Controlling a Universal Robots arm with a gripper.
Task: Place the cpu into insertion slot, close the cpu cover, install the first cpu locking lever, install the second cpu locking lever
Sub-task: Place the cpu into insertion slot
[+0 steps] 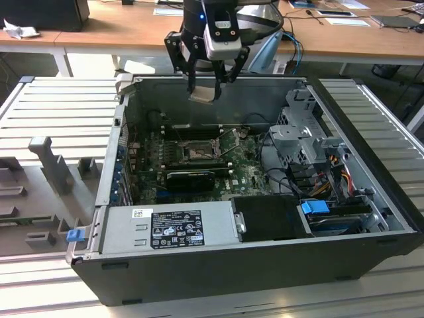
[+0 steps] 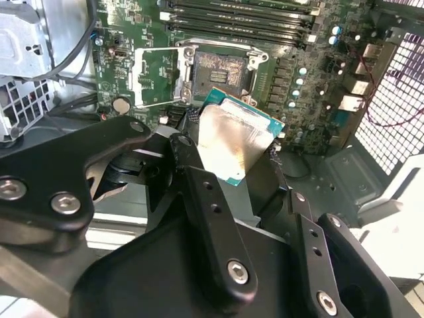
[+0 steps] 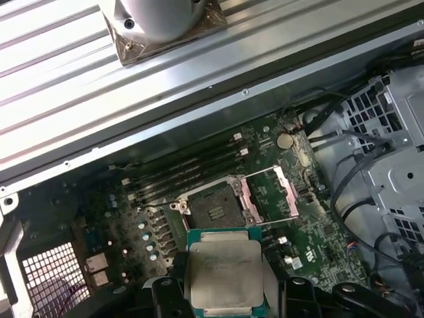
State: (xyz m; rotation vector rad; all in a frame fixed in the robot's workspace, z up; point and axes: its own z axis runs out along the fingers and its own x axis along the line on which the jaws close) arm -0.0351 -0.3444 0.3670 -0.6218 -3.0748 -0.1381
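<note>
My gripper (image 1: pixel 204 88) hangs above the back of the open computer case, shut on the cpu (image 1: pixel 203 95). In both wrist views the cpu (image 2: pixel 233 132) (image 3: pixel 224 275) is a flat silvery square with a green rim, pinched at two opposite edges between the black fingers (image 2: pixel 187 149). It sits well above the green board. Below it lies the insertion slot (image 3: pixel 213 205) (image 2: pixel 222 66) (image 1: pixel 197 154), bare and dark in its silvery frame. The cpu cover (image 3: pixel 268 191) (image 2: pixel 154 74) is swung open beside the slot. Thin wire levers (image 1: pixel 230 140) stand raised near it.
Long black memory slots (image 2: pixel 238 13) run beside the socket. A black expansion card (image 1: pixel 191 176) lies in front of it. A grey power supply (image 1: pixel 172 225) fills the case's near side. A metal drive cage (image 1: pixel 303 136) with cables stands at the exterior view's right.
</note>
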